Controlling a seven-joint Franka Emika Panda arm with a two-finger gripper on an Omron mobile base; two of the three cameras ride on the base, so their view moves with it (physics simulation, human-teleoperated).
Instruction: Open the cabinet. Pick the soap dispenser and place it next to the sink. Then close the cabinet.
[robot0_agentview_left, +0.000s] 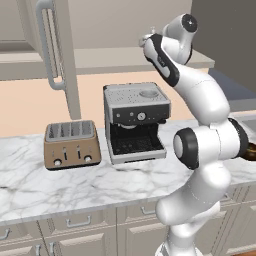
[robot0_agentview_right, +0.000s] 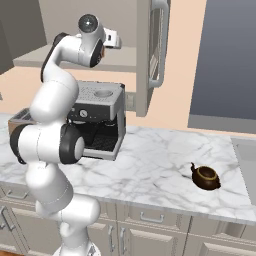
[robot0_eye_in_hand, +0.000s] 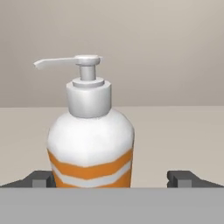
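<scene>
Up on the cabinet (robot0_agentview_left: 55, 55) shelf, in the left base view, the arm reaches with its hand near the shelf's front edge; one door stands swung open toward the camera, its long silver bar handle (robot0_agentview_left: 47, 47) upright. Below, on the white marble surface (robot0_agentview_left: 60, 185), a copper toaster (robot0_agentview_left: 71, 144) sits left of a silver espresso machine (robot0_agentview_left: 135, 122), the two just beside each other but apart. No writing can be read on either. Bare marble lies in front of both, out to the near edge.

From the right base view, the hand is again at shelf height, left of the open door (robot0_agentview_right: 152, 55). A small brown teapot (robot0_agentview_right: 205, 176) sits alone on the surface, spout to the left, with open marble all round it. The sink (robot0_agentview_right: 246, 155) shows as a grey rim at the far right edge, well apart from the espresso machine.

Through the hand view, the soap dispenser (robot0_eye_in_hand: 90, 140) stands upright on the shelf, long axis vertical, its pump nozzle pointing left. Its body is white with orange bands and carries no legible label. The fingers (robot0_eye_in_hand: 40, 178) stand wide apart, one tip on each side of the bottle, neither touching it. Plain shelf floor runs back to the cabinet's rear wall, free on both sides of the bottle.
</scene>
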